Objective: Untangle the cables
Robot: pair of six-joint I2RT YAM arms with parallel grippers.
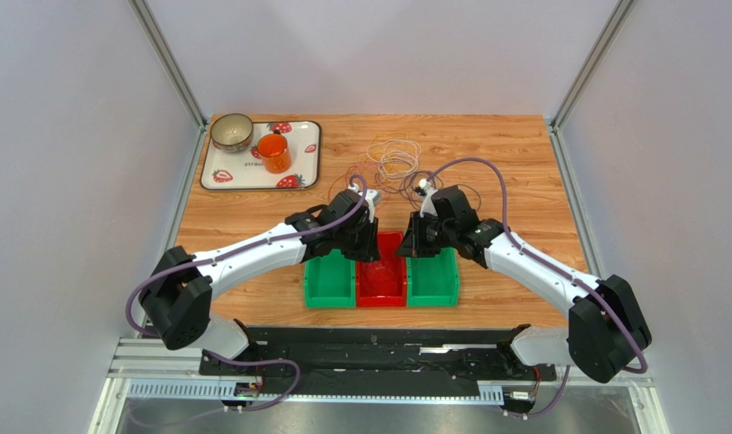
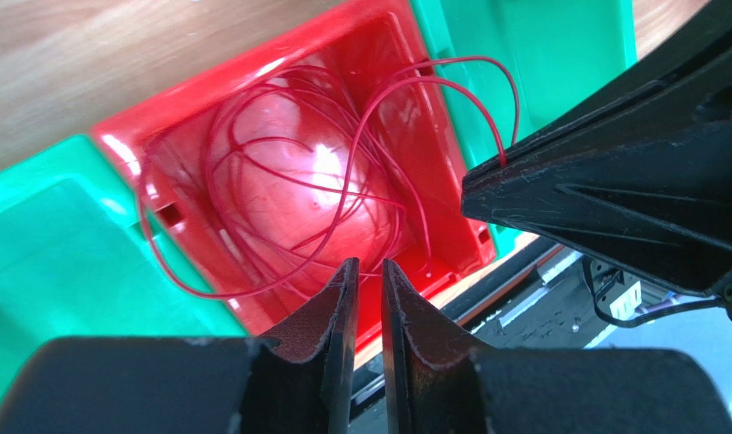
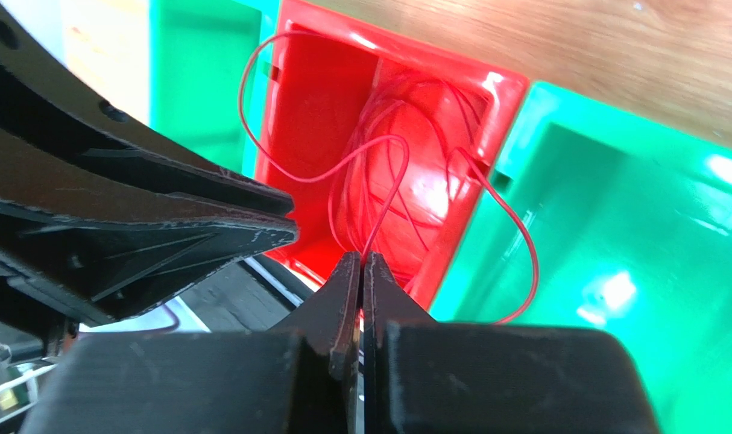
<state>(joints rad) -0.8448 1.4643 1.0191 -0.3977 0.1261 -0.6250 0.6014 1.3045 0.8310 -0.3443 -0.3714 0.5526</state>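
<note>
A thin red cable [image 2: 252, 194] lies in loose loops inside the red bin [image 2: 433, 127], with loops spilling over its rim. My right gripper [image 3: 361, 258] is shut on a strand of this red cable [image 3: 376, 217] just above the bin. My left gripper [image 2: 370, 264] hovers over the bin with its jaws a narrow gap apart and nothing between them. In the top view both grippers, left [image 1: 365, 244] and right [image 1: 413, 244], meet over the red bin [image 1: 381, 287]. A tangle of several thin cables [image 1: 392, 163], white, orange and dark, lies on the table behind them.
Green bins flank the red one, left [image 1: 330, 282] and right [image 1: 433, 282]. A strawberry-print tray [image 1: 217, 172] at the back left holds a bowl [image 1: 232, 132] and an orange cup [image 1: 274, 154]. The right gripper's black body [image 2: 614, 199] fills the left wrist view's right side.
</note>
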